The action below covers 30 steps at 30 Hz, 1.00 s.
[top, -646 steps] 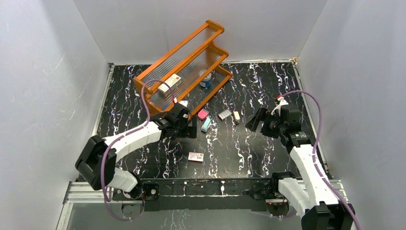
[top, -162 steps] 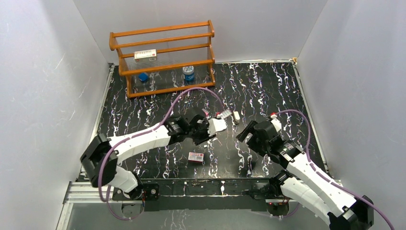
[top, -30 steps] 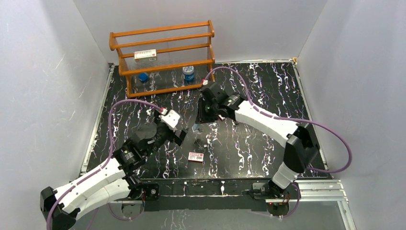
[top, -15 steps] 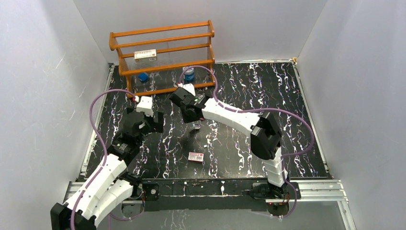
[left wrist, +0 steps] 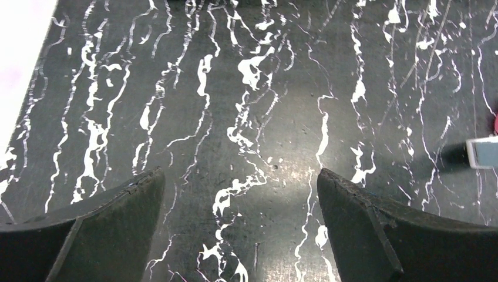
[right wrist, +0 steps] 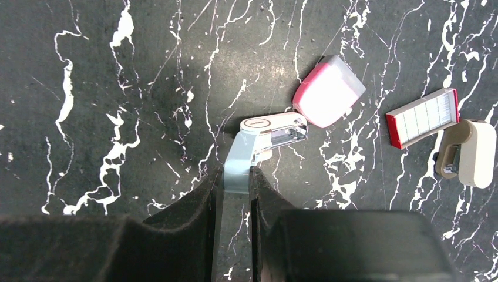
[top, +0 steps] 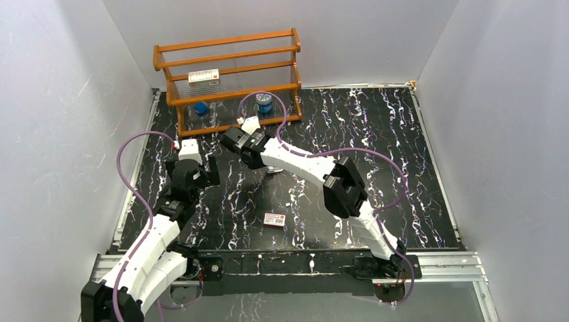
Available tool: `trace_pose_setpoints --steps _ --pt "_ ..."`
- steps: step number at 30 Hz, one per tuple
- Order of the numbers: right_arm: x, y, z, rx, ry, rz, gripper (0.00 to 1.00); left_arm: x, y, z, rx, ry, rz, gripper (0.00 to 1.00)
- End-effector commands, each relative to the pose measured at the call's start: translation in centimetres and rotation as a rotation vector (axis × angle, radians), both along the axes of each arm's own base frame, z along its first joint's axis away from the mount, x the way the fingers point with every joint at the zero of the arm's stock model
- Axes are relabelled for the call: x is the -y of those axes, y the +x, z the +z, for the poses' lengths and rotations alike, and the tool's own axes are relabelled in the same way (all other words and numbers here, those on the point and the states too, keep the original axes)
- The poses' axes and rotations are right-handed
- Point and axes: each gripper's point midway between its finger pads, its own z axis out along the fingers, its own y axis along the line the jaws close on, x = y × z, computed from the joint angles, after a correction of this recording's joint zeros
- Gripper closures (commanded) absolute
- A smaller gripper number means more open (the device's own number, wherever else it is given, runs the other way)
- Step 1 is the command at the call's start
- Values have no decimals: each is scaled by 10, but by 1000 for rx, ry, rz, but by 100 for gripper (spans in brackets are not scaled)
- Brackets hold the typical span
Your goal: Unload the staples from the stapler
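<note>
**Item:** small light-blue mini stapler with silvery metal inner parts.
**Location:** left-centre of the black, white-veined counter, just beside a small pink block.
**Condition:** hinged open, with the blue top arm angled away from the pale, metal-lined base.

**Right claw**: pinched on the stapler's blue arm.
**Change:** a second ago its wrist sat near the counter's middle. It has since swung left toward the front of the orange wooden rack, and the forearm now lies over the small items.

**Left claw**: spread wide, with nothing between the fingers.
**Change:** over the last second its arm has drawn back toward the left edge, apart from the stapler.

**Assessment:** the stapler is gripped and opened, but no staples are seen out. The unloading itself appears to lie ahead, and only one claw is engaged.

**View notes:**
- The right wrist view alone shows the grasp, the open hinge, a flat white ribbed tray with red ends and a beige stapler-like piece. In the overhead view the right forearm covers these.
- The overhead view alone shows the flat white box with a red label, near the front edge.
- No view settles whether the stapler's base touches the counter.
</note>
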Motion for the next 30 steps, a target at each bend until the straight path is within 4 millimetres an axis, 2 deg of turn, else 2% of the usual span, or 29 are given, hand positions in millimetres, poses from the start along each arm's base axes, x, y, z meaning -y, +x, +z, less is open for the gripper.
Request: trace_pose_setpoints --steps 1,5,11,13,21,25,28,30 --pt "-2 9 22 92 -6 -31 93 -21 6 41 147 -19 141 3" --pt "-6 8 16 95 -19 -20 88 -28 3 51 191 -13 170 3" --pt "-11 10 9 96 -32 -11 84 -24 3 53 197 -23 151 4" --pt "-12 11 7 99 -40 -10 83 -27 2 60 206 -14 161 5" --pt "-17 15 -1 101 -62 12 82 -54 -15 84 319 -3 298 5" --pt "-19 14 -3 90 -57 24 80 -49 -14 83 329 -18 270 5" --pt "-21 14 0 91 -45 29 74 -48 -13 82 324 -17 258 5" --pt "-24 14 6 92 -28 37 63 -48 -13 82 324 -18 259 5"
